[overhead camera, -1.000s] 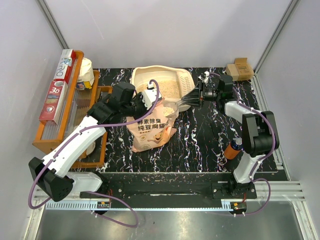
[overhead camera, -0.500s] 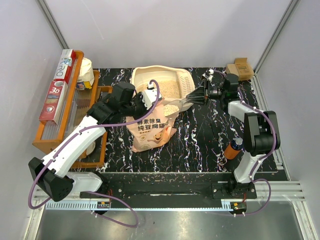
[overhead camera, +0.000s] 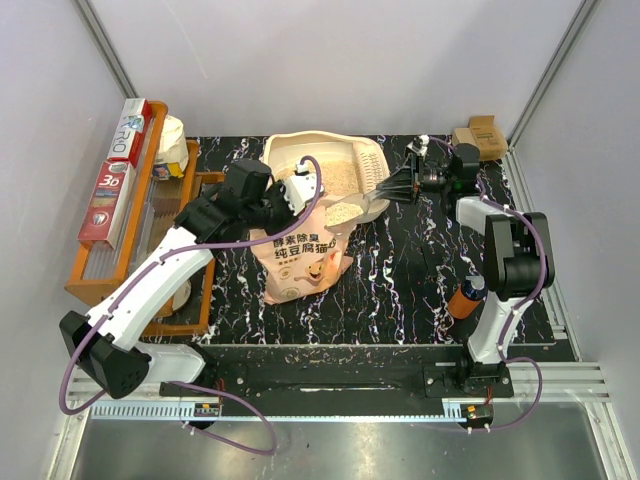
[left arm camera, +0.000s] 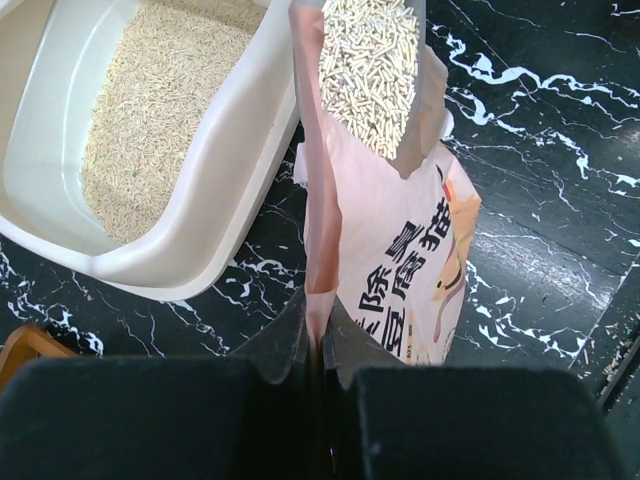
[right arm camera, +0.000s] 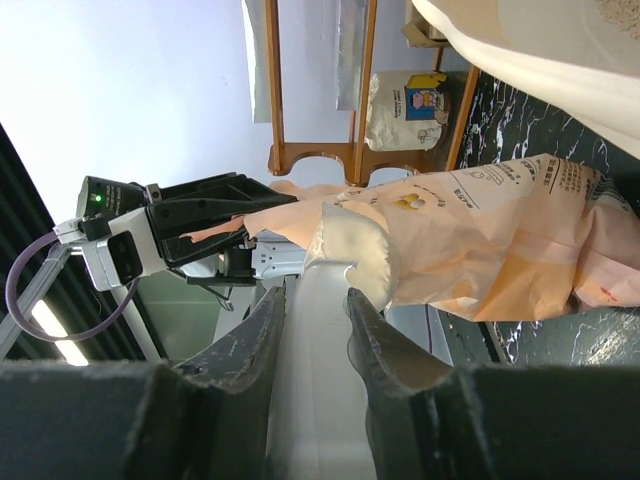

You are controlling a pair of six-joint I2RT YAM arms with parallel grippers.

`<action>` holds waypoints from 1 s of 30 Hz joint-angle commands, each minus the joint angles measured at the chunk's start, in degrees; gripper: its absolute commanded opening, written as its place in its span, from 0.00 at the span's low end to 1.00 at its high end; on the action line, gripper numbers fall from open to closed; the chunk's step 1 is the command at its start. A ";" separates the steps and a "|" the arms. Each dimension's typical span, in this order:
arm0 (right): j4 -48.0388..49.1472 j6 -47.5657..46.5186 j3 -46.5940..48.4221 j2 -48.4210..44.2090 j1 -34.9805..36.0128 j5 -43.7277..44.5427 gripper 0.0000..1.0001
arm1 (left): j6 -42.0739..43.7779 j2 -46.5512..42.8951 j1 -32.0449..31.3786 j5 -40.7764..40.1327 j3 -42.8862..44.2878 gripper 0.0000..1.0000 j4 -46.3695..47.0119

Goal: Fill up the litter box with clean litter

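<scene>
The cream litter box [overhead camera: 285, 150] stands at the back centre with tan litter [overhead camera: 335, 178] lying in it. The pink-and-white litter bag [overhead camera: 303, 258] stands upright in front of it. My left gripper [overhead camera: 290, 196] is shut on the bag's top edge; the left wrist view shows the pads [left arm camera: 300, 335] pinching the bag [left arm camera: 410, 270] beside the box [left arm camera: 215, 200]. My right gripper [overhead camera: 390, 189] is shut on the handle of a white scoop [overhead camera: 350, 208]. The scoop is heaped with litter [left arm camera: 368, 70] above the bag's mouth. In the right wrist view its handle [right arm camera: 315, 330] sits between the fingers.
An orange wooden tray [overhead camera: 120, 270] with foil boxes [overhead camera: 115, 170] and a small white bag [overhead camera: 172, 147] is at the left. A cardboard box [overhead camera: 478, 138] is at the back right. An orange bottle [overhead camera: 462, 298] stands by the right arm's base.
My right gripper has drawn back and to the right, lifting the scoop out of the bag full of litter. The left gripper still holds the bag's edge.
</scene>
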 commanded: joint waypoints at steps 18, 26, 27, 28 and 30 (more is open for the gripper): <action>-1.05 1.07 15.04 8.14 -1.53 -0.77 0.00 | 2.62 1.26 2.00 -4.29 6.48 0.00 5.75; -2.81 0.90 21.19 13.05 -1.62 0.02 0.00 | 2.71 2.22 2.88 -4.46 6.84 0.00 5.31; -3.60 0.55 23.20 13.85 -1.62 0.37 0.00 | 2.80 2.31 2.88 -4.38 6.84 0.00 5.05; -4.13 0.37 24.26 14.64 -1.62 0.73 0.00 | 2.80 2.40 2.97 -4.20 6.84 0.00 5.04; -5.53 -0.33 28.11 17.36 -1.62 1.78 0.00 | 2.89 2.49 3.14 -4.03 6.66 0.00 4.52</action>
